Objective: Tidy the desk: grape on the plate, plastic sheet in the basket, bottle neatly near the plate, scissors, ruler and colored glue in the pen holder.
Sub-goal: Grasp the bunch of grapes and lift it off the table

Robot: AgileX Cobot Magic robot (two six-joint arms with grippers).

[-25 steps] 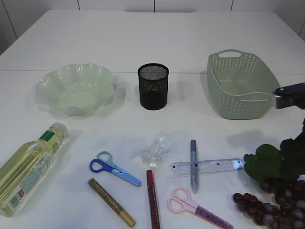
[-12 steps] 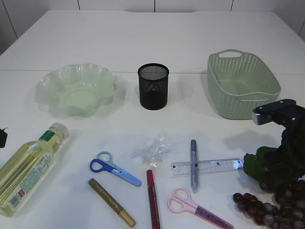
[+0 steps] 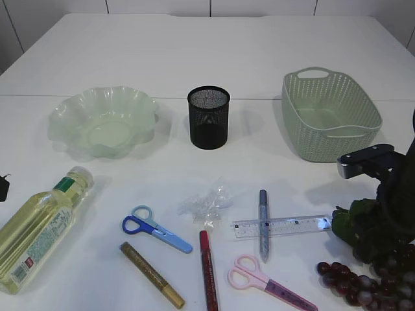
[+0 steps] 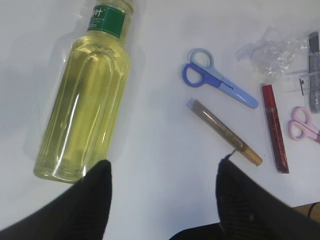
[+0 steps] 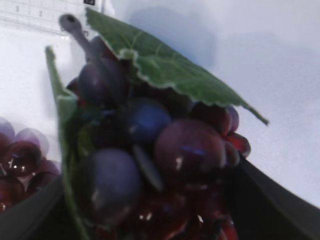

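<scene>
- hovering low over the grape bunch (image 5: 150,145), the right gripper (image 5: 150,210) has its dark fingers spread on either side of the fruit; a grip can't be told yet.
- grapes sit at the table's 4 o'clock corner (image 3: 363,272), green leaf on top.
- left gripper (image 4: 162,200) hangs jaws apart, holding nothing, just below the base of the bottle (image 4: 87,100).
- bottle lies on its side at 8 o'clock (image 3: 39,227), cap toward the plate (image 3: 104,123) at 10 o'clock.
- pen holder (image 3: 208,117) stands at centre, basket (image 3: 327,116) at 2 o'clock.
- plastic sheet (image 3: 206,202) sits crumpled just below centre.
- ruler (image 3: 282,226) lies at 5 o'clock with a grey glue stick (image 3: 262,223) crossing it.
- blue scissors (image 3: 155,230), pink scissors (image 3: 269,283), gold glue (image 3: 151,274) and red glue (image 3: 208,269) are scattered along 6 o'clock.
</scene>
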